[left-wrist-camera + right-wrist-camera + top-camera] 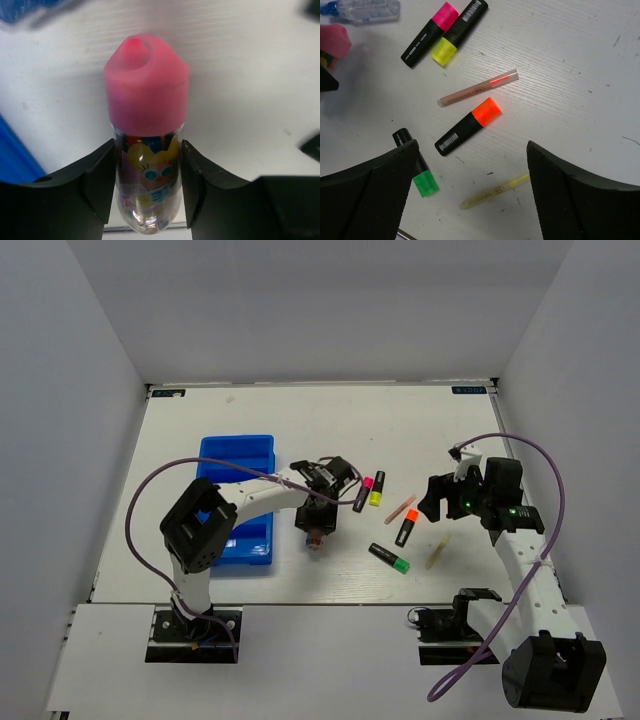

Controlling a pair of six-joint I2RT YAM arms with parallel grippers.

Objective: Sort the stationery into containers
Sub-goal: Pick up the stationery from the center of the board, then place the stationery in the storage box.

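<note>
Stationery first: the pink tube (147, 85) is caught in the left gripper (147, 167), and the jaws stand narrow, a black finger (100, 175) pressed on each side of its clear printed body, just below the fat pink cap. From above, that gripper (315, 528) hangs just right of the blue tray (235, 455), and the tube is mostly hidden beneath it. Whether the tube touches the table (300, 420) I cannot tell.

Over to the right gripper (472, 150): jaws wide apart, nothing between them, hovering above the loose items and touching none.

Now the gaps. The tube's base shows whole, just above the bottom edge of the left wrist view. The clear pen (362, 9) is cut by the top edge of the right wrist view and blurred. The green highlighter (416, 165) slips partly behind the right gripper's left finger. The left arm covers the tray's right side in the top view.

The rest lies in the open, right of the tray. The pink highlighter (427, 35) and yellow highlighter (460, 32) lie side by side, touching. Below them, a thin pink stick (477, 88), then the orange highlighter (468, 126) just beside it, roughly parallel. Nearest the arms, a pale yellow stick (494, 191). All four highlighters have black bodies and bright coloured ends.
</note>
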